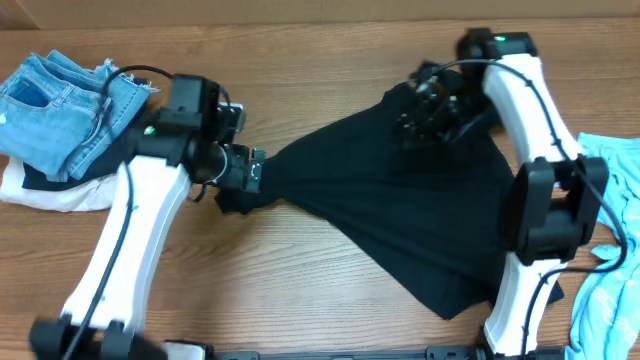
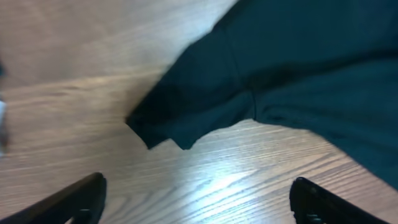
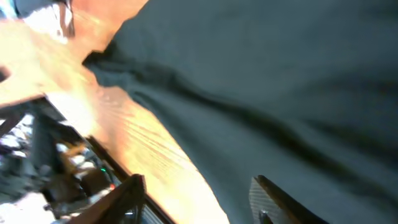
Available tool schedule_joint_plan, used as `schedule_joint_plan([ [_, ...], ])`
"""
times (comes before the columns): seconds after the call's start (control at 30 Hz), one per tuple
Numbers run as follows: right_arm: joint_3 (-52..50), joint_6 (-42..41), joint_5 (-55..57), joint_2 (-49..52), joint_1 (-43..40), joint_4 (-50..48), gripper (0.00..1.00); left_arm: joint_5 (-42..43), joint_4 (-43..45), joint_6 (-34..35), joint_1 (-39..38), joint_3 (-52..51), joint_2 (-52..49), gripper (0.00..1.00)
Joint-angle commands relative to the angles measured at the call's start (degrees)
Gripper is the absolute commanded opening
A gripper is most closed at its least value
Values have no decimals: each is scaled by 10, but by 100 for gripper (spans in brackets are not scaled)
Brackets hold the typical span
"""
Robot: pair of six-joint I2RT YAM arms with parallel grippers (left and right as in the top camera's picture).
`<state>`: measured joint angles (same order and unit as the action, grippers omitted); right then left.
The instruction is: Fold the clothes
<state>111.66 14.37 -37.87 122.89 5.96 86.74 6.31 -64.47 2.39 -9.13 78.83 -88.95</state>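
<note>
This looks like a robotics lab bench rather than a home. The left arm and right arm, white with black joints, rise from the bottom edge of a wood-grain table, black cables looping off them. Folded jeans sit at upper left, a black garment centre, pale blue cloth far right.

Worktop: brown wood, grain running left to right. Surface smooth, with a slight sheen. Paler band along far edge.
</note>
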Motion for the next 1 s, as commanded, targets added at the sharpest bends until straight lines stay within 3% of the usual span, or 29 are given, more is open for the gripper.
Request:
schedule_joint_plan([
  [0.0, 12, -32, 84, -90, 40, -23, 65, 75, 0, 20, 0, 7, -92, 88],
  [0.13, 12, -116, 179, -176, 53, -66, 65, 142, 19, 30, -16, 7, -187, 77],
  [0.3, 12, -270, 313, -244, 53, -65, 61, 150, 64, 142, -42, 7, -243, 78],
  [0.37, 12, -279, 319, -254, 53, -60, 61, 158, 74, 153, -49, 7, -257, 81],
  [0.43, 12, -279, 318, -257, 53, -58, 62, 158, 83, 177, -55, 7, -271, 78],
  [0.47, 12, -279, 318, -257, 53, -56, 62, 157, 87, 185, -56, 7, -277, 70],
  [0.53, 12, -278, 318, -257, 53, -54, 64, 134, 91, 195, -52, 7, -288, 32],
  [0.57, 12, -277, 322, -257, 53, -54, 64, 89, 88, 215, -44, 7, -289, 4],
  [0.67, 7, -277, 334, -257, 53, -54, 68, 3, 53, 280, 10, 7, -289, 4],
  [0.73, -9, -277, 334, -256, 53, -60, 76, -13, 42, 281, 52, 7, -288, 4],
  [0.77, -26, -277, 333, -251, 53, -64, 73, -14, 40, 280, 75, 7, -287, 4],
  [0.9, -125, -280, 332, -217, 52, -119, 38, -3, 15, 245, 156, 7, -287, 4],
  [0.97, -169, -282, 316, -195, 52, -143, 40, -12, 0, 232, 163, 7, -287, 4],
])
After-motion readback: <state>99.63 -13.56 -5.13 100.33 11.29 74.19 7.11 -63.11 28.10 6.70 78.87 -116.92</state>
